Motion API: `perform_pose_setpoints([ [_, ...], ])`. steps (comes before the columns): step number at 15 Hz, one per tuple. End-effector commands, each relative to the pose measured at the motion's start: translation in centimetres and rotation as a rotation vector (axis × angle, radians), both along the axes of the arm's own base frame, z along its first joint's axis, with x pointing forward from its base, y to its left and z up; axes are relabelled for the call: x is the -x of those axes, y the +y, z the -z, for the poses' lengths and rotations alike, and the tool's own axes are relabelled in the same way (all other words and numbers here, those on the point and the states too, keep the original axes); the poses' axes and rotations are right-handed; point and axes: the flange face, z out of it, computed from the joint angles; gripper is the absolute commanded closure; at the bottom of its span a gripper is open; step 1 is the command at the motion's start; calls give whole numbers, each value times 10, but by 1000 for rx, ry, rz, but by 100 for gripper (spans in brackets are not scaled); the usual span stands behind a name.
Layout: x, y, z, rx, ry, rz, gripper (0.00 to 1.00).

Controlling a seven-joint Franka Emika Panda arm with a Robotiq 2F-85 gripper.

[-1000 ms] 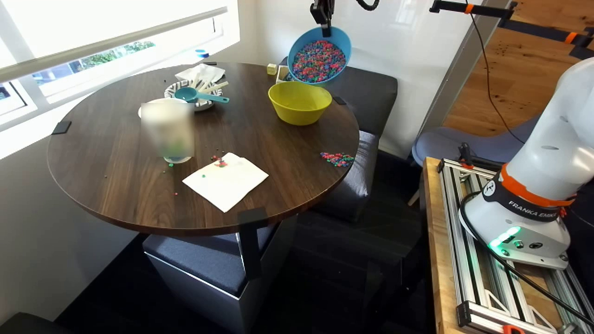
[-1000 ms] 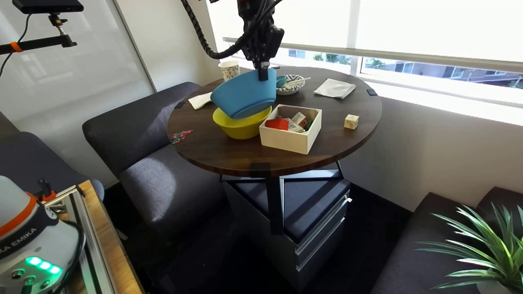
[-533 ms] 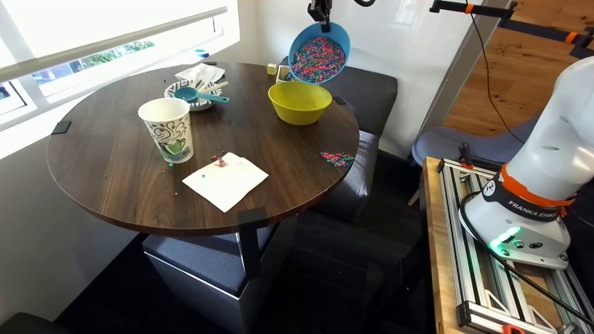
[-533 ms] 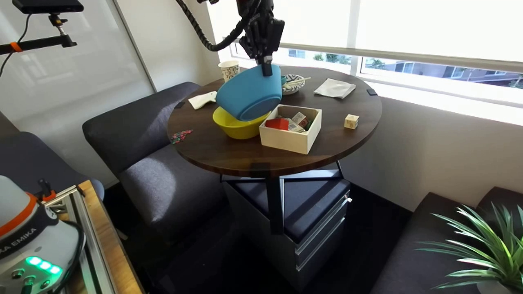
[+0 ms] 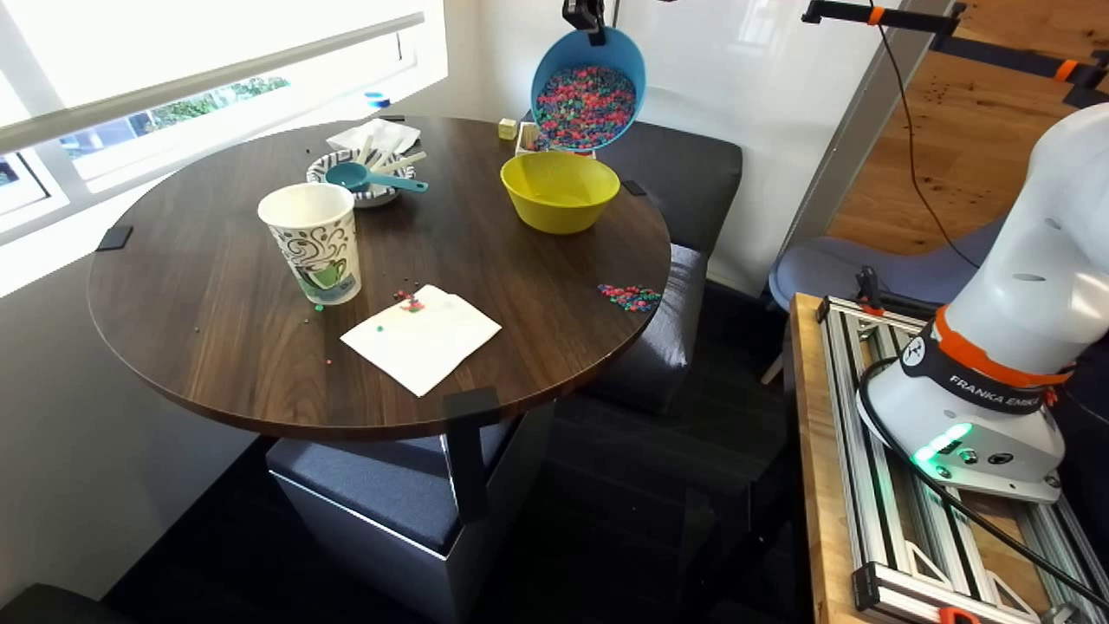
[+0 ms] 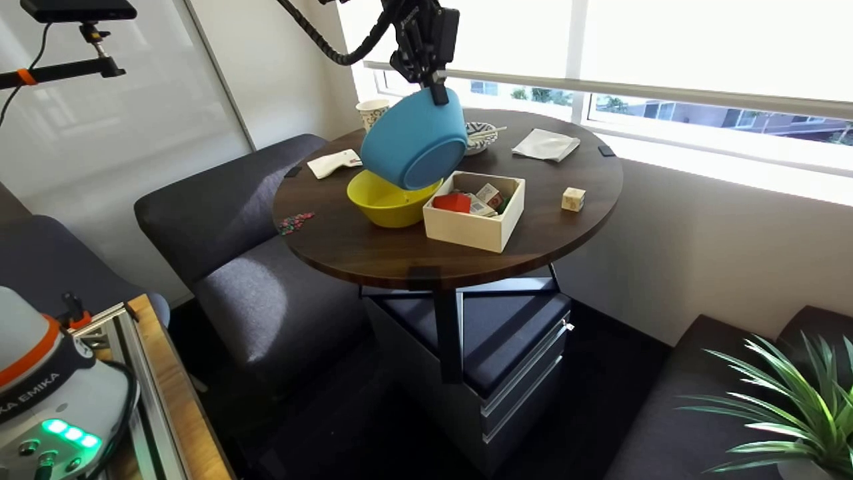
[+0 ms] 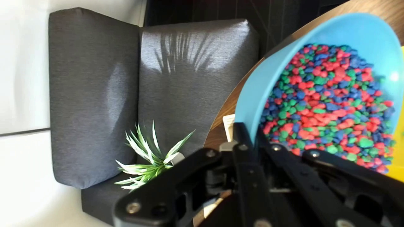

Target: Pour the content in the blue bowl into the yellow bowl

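My gripper [image 7: 249, 135] is shut on the rim of the blue bowl [image 7: 359, 33]. It holds the bowl in the air, tilted, its mouth turned toward the yellow bowl [image 5: 559, 206]. The fingertips also show in both exterior views [image 5: 596, 36] [image 6: 438, 95]. The content [image 7: 328, 104], a heap of small red, blue and green pieces, lies in the blue bowl and reaches near its lower lip. The blue bowl [image 6: 403, 143] hangs above the back part of the yellow bowl [image 6: 386, 208], which stands upright on the table. I cannot tell whether pieces lie in the yellow bowl.
A wooden box [image 6: 466, 227] with blocks stands beside the yellow bowl. A loose block [image 6: 573, 199], a paper cup [image 5: 316, 251], a patterned dish [image 5: 381, 199] with a teal scoop, and a napkin [image 5: 424, 338] are on the table. Spilled pieces [image 5: 630, 298] lie near its edge.
The gripper has risen and tilted the blue bowl further, so its mouth faces more toward the yellow bowl. The pieces have slid toward the lower lip. The yellow bowl has not moved.
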Motion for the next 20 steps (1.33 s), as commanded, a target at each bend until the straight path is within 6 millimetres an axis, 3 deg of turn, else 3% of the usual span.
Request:
perform_pose_setpoints([
  [1, 3, 11, -22, 36, -10, -13, 99],
  [2, -2, 6, -2, 12, -1, -12, 94],
  [6, -2, 9, -5, 12, -6, -16, 94],
  [7, -2, 9, -5, 12, -7, -16, 99],
  [13, 1, 24, 12, 21, 25, -46, 99],
  [20, -2, 39, 7, 133, 31, -60, 99],
])
